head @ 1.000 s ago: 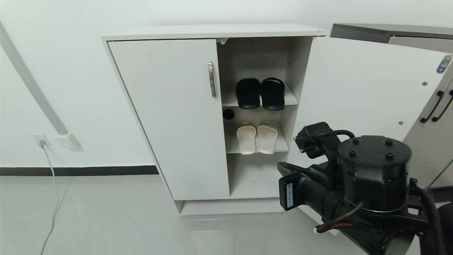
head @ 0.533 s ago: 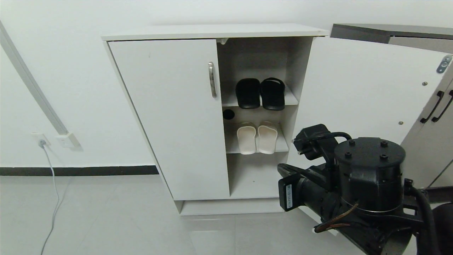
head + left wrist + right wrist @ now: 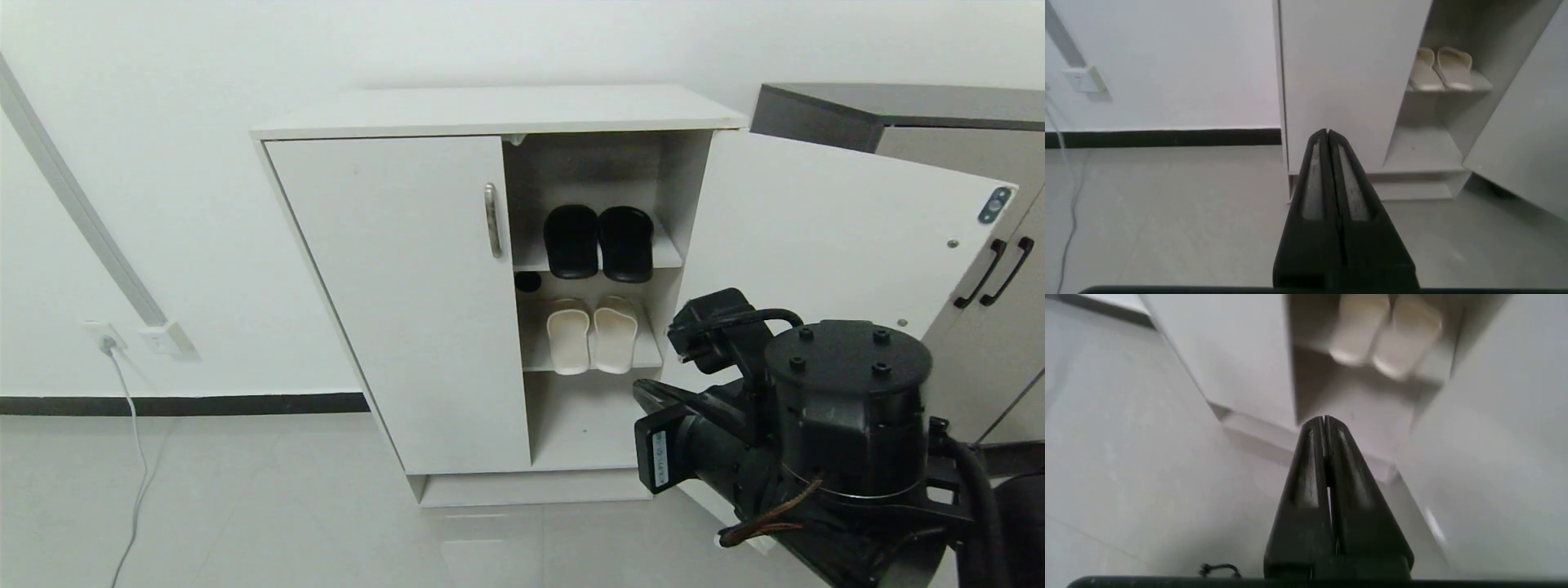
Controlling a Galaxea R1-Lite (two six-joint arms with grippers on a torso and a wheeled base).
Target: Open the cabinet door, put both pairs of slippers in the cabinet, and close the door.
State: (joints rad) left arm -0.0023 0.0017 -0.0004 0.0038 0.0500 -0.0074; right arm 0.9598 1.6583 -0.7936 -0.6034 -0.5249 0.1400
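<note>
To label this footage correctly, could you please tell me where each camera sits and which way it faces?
Head view: on the head, facing forward and down at the white cabinet, right door open; right arm at lower right.
Left wrist view: on the left wrist, looking along the shut left gripper toward the cabinet's base and the floor.
Right wrist view: on the right wrist, looking past the shut right gripper into the cabinet's open side.
Shared: both wrist views show the white slippers.

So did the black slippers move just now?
No. The black slippers sit at the same spot on the cabinet's top shelf, above the white slippers. The whole picture shifted, so the camera moved, not them.
</note>
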